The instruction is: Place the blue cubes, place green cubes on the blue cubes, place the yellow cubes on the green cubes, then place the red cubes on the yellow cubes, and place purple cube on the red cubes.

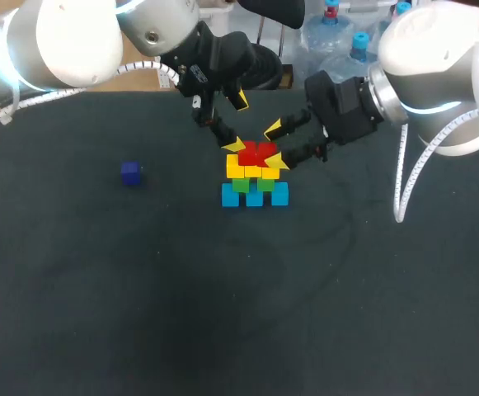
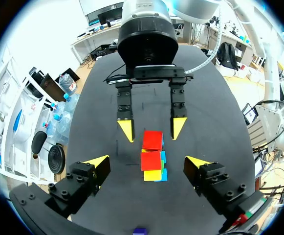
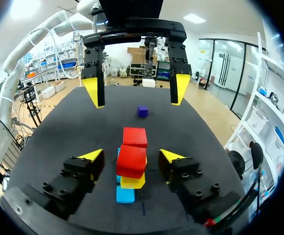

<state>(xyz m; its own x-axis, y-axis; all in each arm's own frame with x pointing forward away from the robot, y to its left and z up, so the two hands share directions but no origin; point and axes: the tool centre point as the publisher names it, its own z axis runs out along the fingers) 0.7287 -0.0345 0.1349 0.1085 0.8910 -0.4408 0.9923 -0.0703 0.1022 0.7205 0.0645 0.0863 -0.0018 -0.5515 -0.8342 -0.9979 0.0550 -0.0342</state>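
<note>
Two end effectors bracket a stepped tower of cubes just above the centre of the dark counter [image 1: 223, 313]. The tower rises from blue cubes [image 1: 231, 195] through green cubes [image 1: 241, 186] and yellow cubes [image 1: 251, 172] to two red cubes [image 1: 257, 153] on top. The left end effector [image 1: 237, 124], reaching in from the upper left of the frame, hangs over the tower's far side. Its fingers are spread wide, one yellow tip is close by the red cubes, and it holds nothing. The right end effector [image 1: 275, 145], coming in from the upper right, is likewise wide open and empty, its tips at the red cubes' right side. The wrist views show clear gaps between each arm's fingers and the red cube lying between them. The purple cube [image 1: 130, 172] sits alone on the counter at the left of the frame, well apart from the tower and from both arms.
</note>
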